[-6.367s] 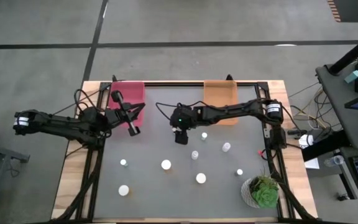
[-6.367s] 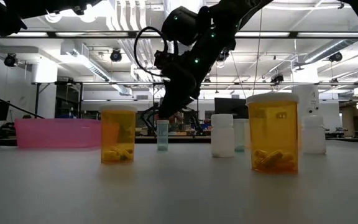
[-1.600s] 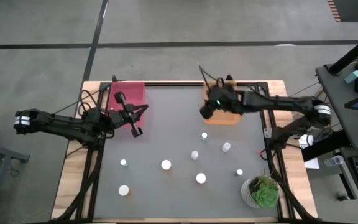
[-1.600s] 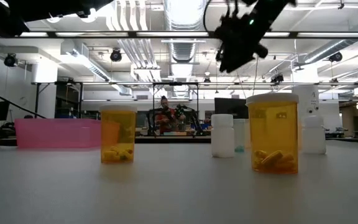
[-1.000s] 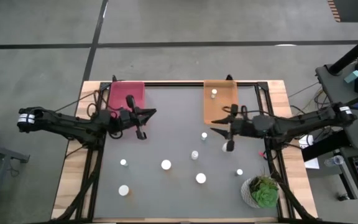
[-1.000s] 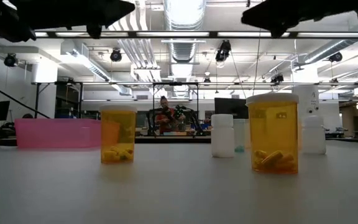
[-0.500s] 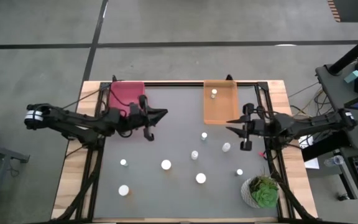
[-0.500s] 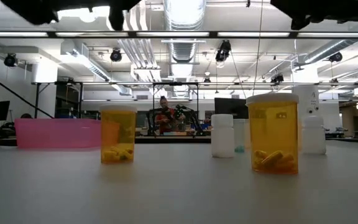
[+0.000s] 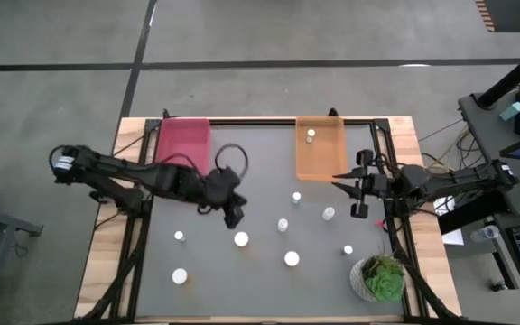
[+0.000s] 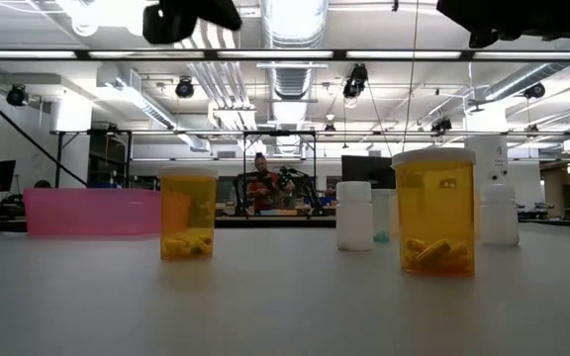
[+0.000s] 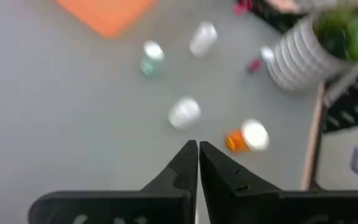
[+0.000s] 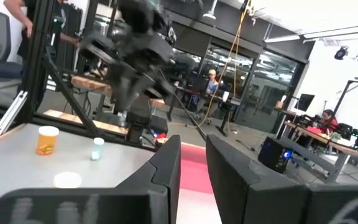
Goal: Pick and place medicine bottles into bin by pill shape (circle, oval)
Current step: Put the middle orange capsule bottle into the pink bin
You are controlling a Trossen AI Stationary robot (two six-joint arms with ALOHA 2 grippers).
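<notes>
the table is carrying a pink bin and an orange bin at its far edge, one bottle already lying in the orange. the left gripper is hovering mid-table, fingers pressed together and empty, just beside a white-capped bottle. the right gripper is waiting near the right edge, slightly apart, empty. judgement: the left gripper is needing to spread its fingers before descending, centre over the cap, then close low on the body to avoid tipping it.
</notes>
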